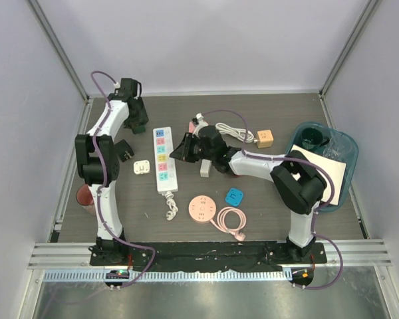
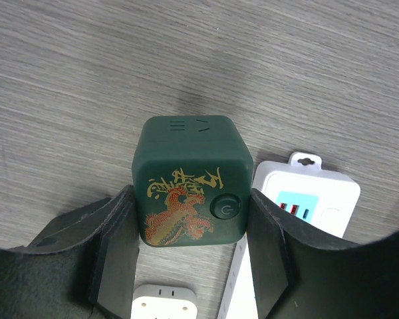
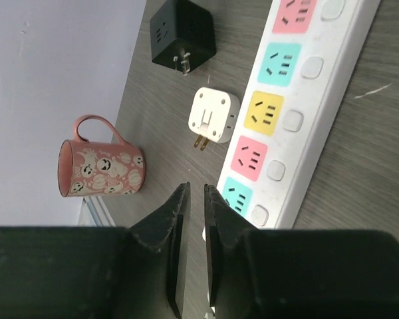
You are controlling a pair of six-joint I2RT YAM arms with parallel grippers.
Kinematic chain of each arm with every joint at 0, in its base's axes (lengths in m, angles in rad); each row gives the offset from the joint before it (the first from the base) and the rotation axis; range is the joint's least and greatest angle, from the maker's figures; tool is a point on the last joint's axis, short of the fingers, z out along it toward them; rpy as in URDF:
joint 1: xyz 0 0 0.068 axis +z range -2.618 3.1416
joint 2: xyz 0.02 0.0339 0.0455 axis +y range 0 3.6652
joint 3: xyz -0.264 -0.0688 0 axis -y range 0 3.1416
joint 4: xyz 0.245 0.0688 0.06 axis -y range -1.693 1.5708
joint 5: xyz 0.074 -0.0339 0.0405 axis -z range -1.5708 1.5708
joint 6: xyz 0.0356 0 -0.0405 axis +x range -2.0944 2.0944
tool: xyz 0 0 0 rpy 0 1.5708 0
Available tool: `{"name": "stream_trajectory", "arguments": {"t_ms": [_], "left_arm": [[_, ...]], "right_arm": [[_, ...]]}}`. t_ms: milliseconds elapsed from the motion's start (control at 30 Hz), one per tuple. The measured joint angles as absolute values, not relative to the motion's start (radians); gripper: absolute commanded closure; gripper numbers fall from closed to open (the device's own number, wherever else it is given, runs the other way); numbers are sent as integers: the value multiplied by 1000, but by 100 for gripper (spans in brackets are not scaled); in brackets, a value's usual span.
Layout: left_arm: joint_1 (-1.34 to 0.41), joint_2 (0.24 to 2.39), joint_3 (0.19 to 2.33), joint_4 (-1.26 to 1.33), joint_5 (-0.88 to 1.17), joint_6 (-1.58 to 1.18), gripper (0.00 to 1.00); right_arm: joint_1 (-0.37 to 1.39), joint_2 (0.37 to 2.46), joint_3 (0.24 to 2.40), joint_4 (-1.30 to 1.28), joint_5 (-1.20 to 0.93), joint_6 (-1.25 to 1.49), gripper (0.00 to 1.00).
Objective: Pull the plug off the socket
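On my near side, right gripper [image 3: 196, 190] hangs well above the table, fingers a slit apart w/ nothing btwn them: let go, empty. Forearm's stretched out leftward across the table, wrist rolled, fingertips aimed at the near end of the power strip [image 3: 299, 100].

Strip next: every coloured outlet I can see is bare, no plug seated. Just beside it, not touching, the white plug adapter [image 3: 214, 114] lies on the table w/ prongs bare. On the strip's other side, by my forearm, sits a small white block [image 1: 205, 168]; can't tell what it is. A bit further out, black cube [image 3: 183, 33], apart from the rest.

Far-left corner: left gripper [image 2: 191, 199] is clamped on the green cube socket [image 2: 186, 153], pads against both sides, elbow high, wrist tipped down at the table. Slots on its top face look free.

My read: plug's prob already off, so I'm at the let-go stage. Nxt move calls for lifting the right arm up and back w/o brushing strip or adapter.
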State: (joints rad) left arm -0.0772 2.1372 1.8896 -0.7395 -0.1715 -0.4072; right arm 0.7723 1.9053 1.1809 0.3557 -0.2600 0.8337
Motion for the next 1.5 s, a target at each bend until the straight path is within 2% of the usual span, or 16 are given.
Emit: {"name": "stream_trajectory", "arguments": {"t_ms": [33,133,200,233,333,367,433,500,533,600,833,933,1067,1200,1500], "left_arm": [[-76,2147,1887,-736,-171,-407,99],[-72,2165,1887,-726,-170,-407,89],[-68,2173,1890,-724,-170,-407,74],[-67,2177,1890,-722,-169,-408,57],[-63,2183,1890,-725,-168,-413,40],[-63,2183,1892,-730,-168,-415,38],[-62,2183,1899,-746,-168,-419,29],[-62,2175,1902,-758,-169,-428,16],[-62,2168,1902,-767,-169,-432,1],[-63,2129,1898,-784,-168,-440,0],[-101,1775,1816,-771,-147,-444,0],[-191,1588,1732,-723,-96,-434,0],[-340,1375,1555,-625,39,-427,0],[-389,1227,1351,-548,168,-435,0],[-440,885,953,-327,212,-433,0]], "right_arm": [[772,1884,1177,336,-245,814,76],[770,1840,1177,283,-199,760,70],[770,1815,1176,252,-173,736,63],[770,1802,1170,244,-161,726,60],[770,1752,1148,208,-127,699,50],[770,1737,1144,194,-119,693,47],[770,1701,1140,150,-96,675,37],[770,1656,1139,102,-65,656,11],[770,1627,1135,76,-46,647,8],[770,1555,1126,26,-9,630,0],[770,1255,1089,-110,97,584,0],[770,1166,1076,-171,140,584,0],[770,1092,1055,-274,185,589,0],[770,1021,1024,-357,216,593,0],[770,794,954,-398,325,579,1]]}}
